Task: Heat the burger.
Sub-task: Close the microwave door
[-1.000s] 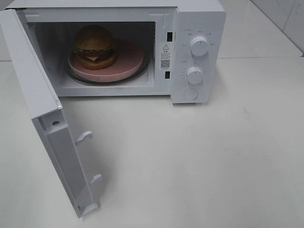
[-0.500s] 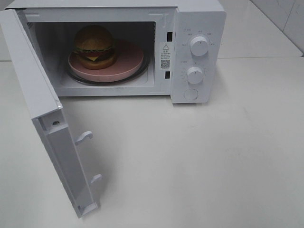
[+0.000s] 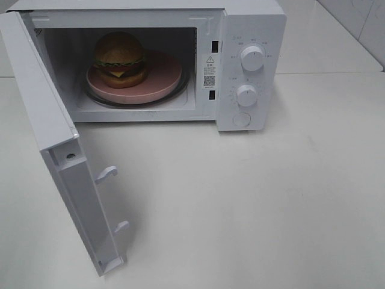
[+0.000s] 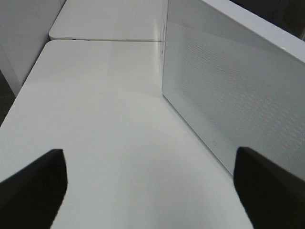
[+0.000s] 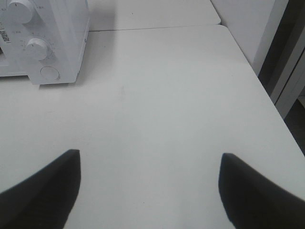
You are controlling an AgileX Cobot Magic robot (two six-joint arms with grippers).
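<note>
Waiting with the burger (image 3: 119, 58) already inside and the door (image 3: 42, 120) hanging wide open.
Seeing no move since a moment ago: burger resting on the pink plate (image 3: 162, 81) in the microwave (image 3: 252, 24), by the back edge of the counter (image 3: 271, 198). With the left tool (image 4: 148, 157) spread wide and empty, close beside the door's outer face, and the right tool (image 5: 150, 158) spread wide and empty too, near the right edge. Probably time for pushing the door shut, then turning a knob (image 3: 246, 95).
</note>
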